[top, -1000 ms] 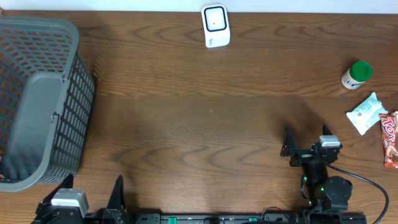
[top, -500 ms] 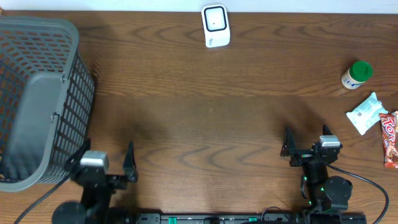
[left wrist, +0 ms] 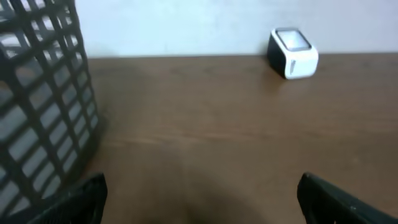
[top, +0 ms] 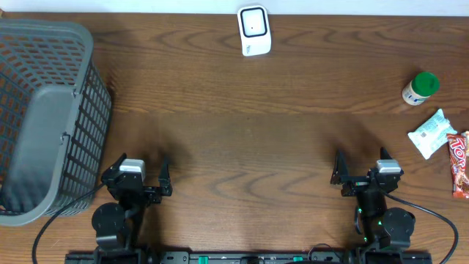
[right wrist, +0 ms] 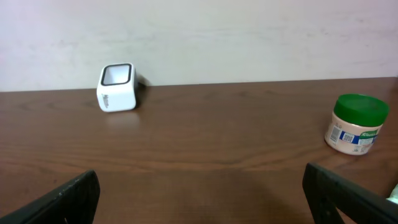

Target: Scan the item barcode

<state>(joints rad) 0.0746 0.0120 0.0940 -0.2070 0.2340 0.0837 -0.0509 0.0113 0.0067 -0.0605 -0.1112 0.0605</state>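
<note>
A white scanner (top: 254,30) stands at the far edge of the table, also visible in the left wrist view (left wrist: 292,53) and the right wrist view (right wrist: 116,87). At the right edge lie the items: a green-lidded jar (top: 421,88) (right wrist: 354,123), a white packet (top: 431,133) and a red candy bar (top: 459,165). My left gripper (top: 138,170) (left wrist: 200,186) hovers open near the front left, nothing between its fingers. At the front right, my right gripper (top: 360,167) (right wrist: 200,183) is open and empty too, well short of the items.
A large grey mesh basket (top: 44,117) (left wrist: 43,106) fills the left side of the table, close beside my left gripper. Bare brown wood lies between both grippers and the scanner.
My left arm has come up from the table's front edge into view, beside the basket. The right arm and the items have not moved.
</note>
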